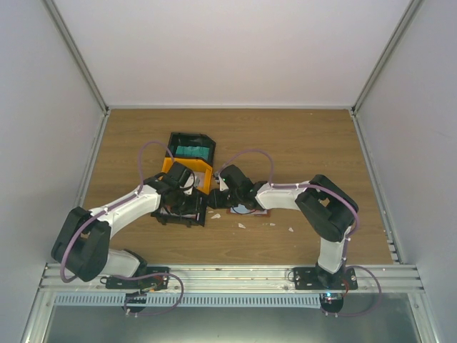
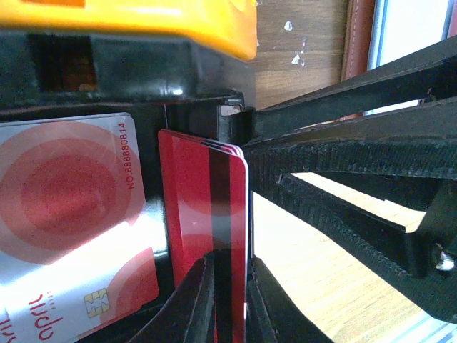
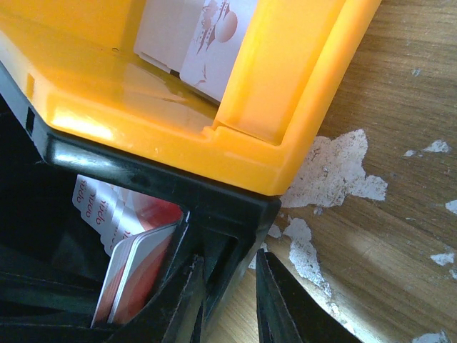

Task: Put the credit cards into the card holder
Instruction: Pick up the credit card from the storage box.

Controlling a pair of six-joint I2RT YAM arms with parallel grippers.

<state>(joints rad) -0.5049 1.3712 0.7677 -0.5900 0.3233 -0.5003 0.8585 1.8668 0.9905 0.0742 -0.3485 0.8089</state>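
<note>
Left gripper (image 2: pixel 230 266) pinches the upright red cards (image 2: pixel 203 207) by their near edge, inside the black bin (image 2: pixel 143 78). Right gripper (image 3: pixel 227 263) clamps the bin's wall. Cards judged light, stiff and slick, so grip the flat faces. Card holder (image 2: pixel 357 43) lies on the tabletop (image 2: pixel 293 71) alongside.

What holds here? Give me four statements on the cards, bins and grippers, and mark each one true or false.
1. The left gripper pinches a red card with a black stripe, standing on edge. True.
2. The teal cards sit in the yellow bin. False: they are in the far black bin. The yellow bin holds pale cards.
3. The right gripper has one finger on either side of a corner of the near black bin. True.
4. The card holder lies inside a bin. False: it lies on the table, outside the bins.
</note>
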